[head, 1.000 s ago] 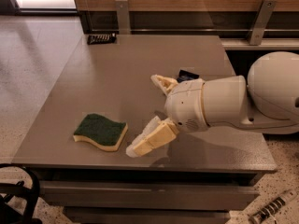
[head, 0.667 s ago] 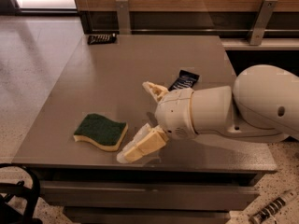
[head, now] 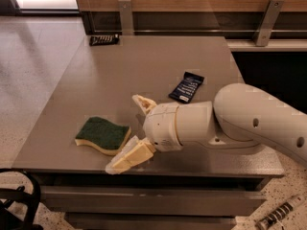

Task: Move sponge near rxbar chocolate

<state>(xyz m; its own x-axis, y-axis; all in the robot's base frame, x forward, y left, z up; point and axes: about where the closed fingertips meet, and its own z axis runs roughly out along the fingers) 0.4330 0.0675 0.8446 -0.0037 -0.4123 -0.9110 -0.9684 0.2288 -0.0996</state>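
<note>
The sponge (head: 102, 134), dark green on top with a pale yellow body, lies flat near the table's front left. My gripper (head: 126, 133) is open and empty, right at the sponge's right end. One finger (head: 143, 104) is behind that end and the other (head: 129, 157) is at the sponge's front right corner. The rxbar chocolate (head: 104, 40), a flat black wrapper, lies at the table's far left back edge, well away from the sponge.
A dark blue bar wrapper with white print (head: 186, 86) lies right of the table's middle, just behind my arm (head: 249, 123). The grey table (head: 124, 71) stands against a wooden rail with metal brackets. A drawer front runs below the table's front edge.
My arm has moved left and the open gripper has come up to the sponge's right end. The dark blue wrapper, earlier partly covered by the arm, now shows fully.
</note>
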